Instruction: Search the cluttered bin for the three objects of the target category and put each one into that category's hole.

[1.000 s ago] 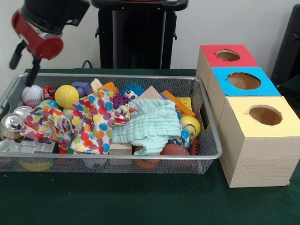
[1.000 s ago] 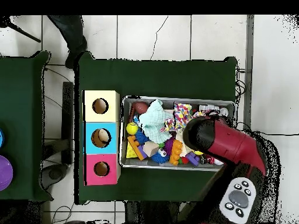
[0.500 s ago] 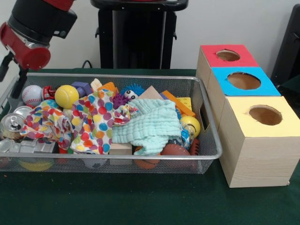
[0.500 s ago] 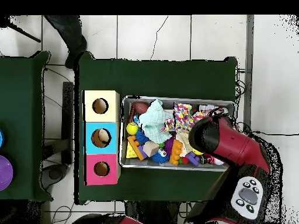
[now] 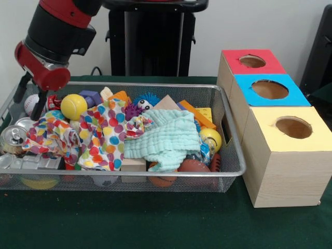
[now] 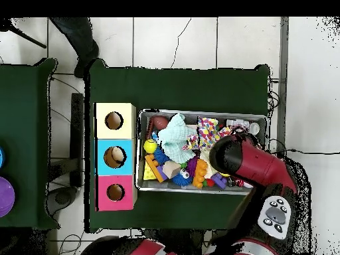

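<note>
the red and black arm (image 5: 58,36) hangs over the far left corner of the wire bin (image 5: 228,174); its gripper (image 5: 31,92) dips beside a baseball (image 5: 30,102), and it is open. three boxes with holes, red (image 5: 252,61), blue (image 5: 270,89) and yellow (image 5: 293,127), line the bin's right edge. a yellow ball (image 5: 73,106) lies near the far left corner by a spotted cloth (image 5: 101,135).
</note>
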`<action>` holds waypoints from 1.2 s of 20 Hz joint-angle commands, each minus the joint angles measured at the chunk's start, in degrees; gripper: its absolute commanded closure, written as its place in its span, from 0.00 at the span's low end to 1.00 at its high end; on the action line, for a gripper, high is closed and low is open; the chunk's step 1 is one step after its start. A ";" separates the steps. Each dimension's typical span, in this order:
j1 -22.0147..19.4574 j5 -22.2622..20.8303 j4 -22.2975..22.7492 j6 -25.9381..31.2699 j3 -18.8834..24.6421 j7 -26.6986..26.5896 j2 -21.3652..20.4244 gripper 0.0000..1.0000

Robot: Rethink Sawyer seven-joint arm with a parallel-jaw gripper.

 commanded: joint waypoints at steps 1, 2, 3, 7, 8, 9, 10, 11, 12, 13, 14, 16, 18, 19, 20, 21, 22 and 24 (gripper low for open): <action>-1.27 -0.07 3.46 -2.02 8.39 6.76 4.84 0.00; -1.45 -0.14 3.12 -2.42 8.52 6.68 5.26 0.00; -1.66 -0.26 2.60 -3.08 8.53 6.60 5.86 0.00; -2.47 -0.86 0.54 -3.87 8.56 5.56 7.62 0.00; -2.69 -0.96 -0.01 -4.05 8.54 5.34 8.10 0.00; -2.68 -0.94 -0.64 -4.58 8.26 5.44 8.82 0.00; -3.02 -0.94 -1.13 -4.86 8.47 5.29 9.28 0.00; -3.32 -1.01 -1.47 -5.61 8.75 5.25 9.77 0.00; -3.51 -0.90 -1.91 -5.62 8.91 5.13 10.08 0.00; -4.02 -0.99 -2.00 -6.16 9.61 4.95 10.29 0.00; -4.17 -0.98 -2.07 -6.41 9.85 4.92 10.46 0.00; -5.07 -1.16 -1.73 -7.55 11.40 4.78 10.44 0.00; -5.46 -1.27 -1.11 -8.38 12.33 4.90 10.11 0.00; -6.46 -1.89 -0.51 -8.65 14.09 4.20 9.44 0.00; -7.16 -2.18 0.02 -9.08 15.30 4.05 9.03 0.00; -8.44 -2.67 1.33 -8.74 17.50 3.45 7.79 0.00; -9.17 -2.91 2.24 -8.37 18.93 3.11 7.01 0.00; -11.10 -2.10 5.94 -4.58 22.94 2.54 3.94 0.00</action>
